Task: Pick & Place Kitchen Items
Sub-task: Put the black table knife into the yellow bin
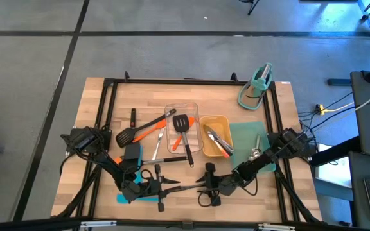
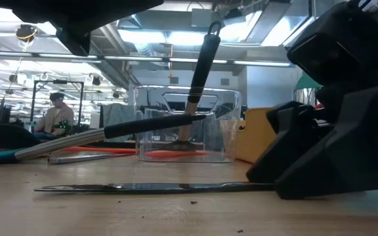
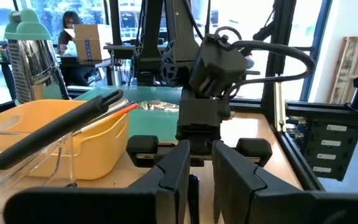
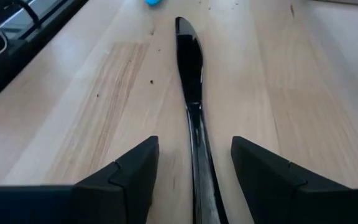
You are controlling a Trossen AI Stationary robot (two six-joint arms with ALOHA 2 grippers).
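Observation:
A shiny steel knife [image 4: 191, 93] lies flat on the wooden table near its front edge, also seen in the high view [image 1: 182, 187] and the low view [image 2: 156, 187]. My right gripper [image 4: 194, 168] is open and low over the table. Its two fingers stand on either side of the knife's narrower end, with a gap to each. The knife's broad end points toward my left gripper [image 3: 201, 180]. That gripper hangs level above the table at the front left [image 1: 166, 187], with only a narrow gap between its fingers and nothing in it.
A clear tray [image 1: 169, 110] holds a black turner and an orange spatula. A yellow tray [image 1: 202, 136] with utensils stands to its right, then a green mat [image 1: 246, 131]. A teal-handled grater [image 1: 257, 86] is at the far right. A blue utensil [image 1: 133, 199] lies under my left arm.

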